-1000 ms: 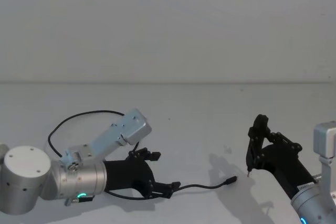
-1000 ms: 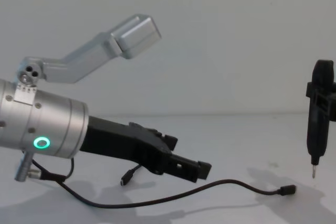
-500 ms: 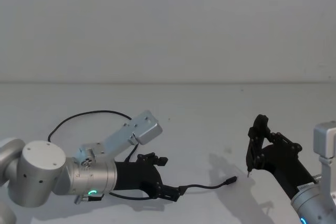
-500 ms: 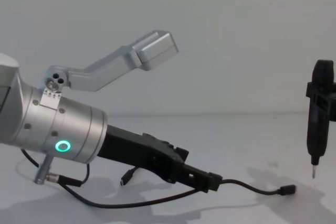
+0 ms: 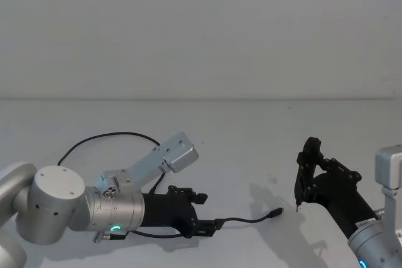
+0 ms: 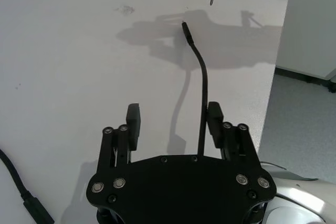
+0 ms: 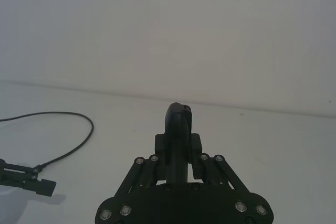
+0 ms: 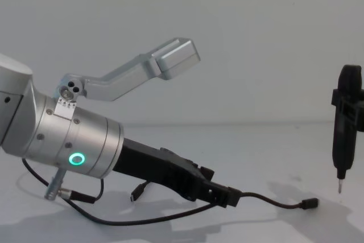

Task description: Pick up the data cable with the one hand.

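- Black, thin data cable [image 6: 203, 85] lies unlifted, lower centre of the head view.
- Your chunky black left gripper [image 6: 174, 114] straddles it, fingers apart; closing and lifting remain.
- Right gripper [image 7: 178, 148], lower right, clamps a slim black tool [image 8: 343, 123].

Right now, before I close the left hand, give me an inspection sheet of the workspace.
Surface: white table, bare apart from the job's things.
Job's things: cable lies on the table and runs between the left hand's fingers, close to one of them; one plug lies free near the tool tip, and the rest loops behind the left arm.
Clutter: nothing seen.
Grippers: left hand open, low over the table, straddling the cable. Right hand shut on a slim black tool, tip down.
Cables: short black lead with a silver plug under the left wrist.
Surroundings: white wall; grey floor past the table edge.
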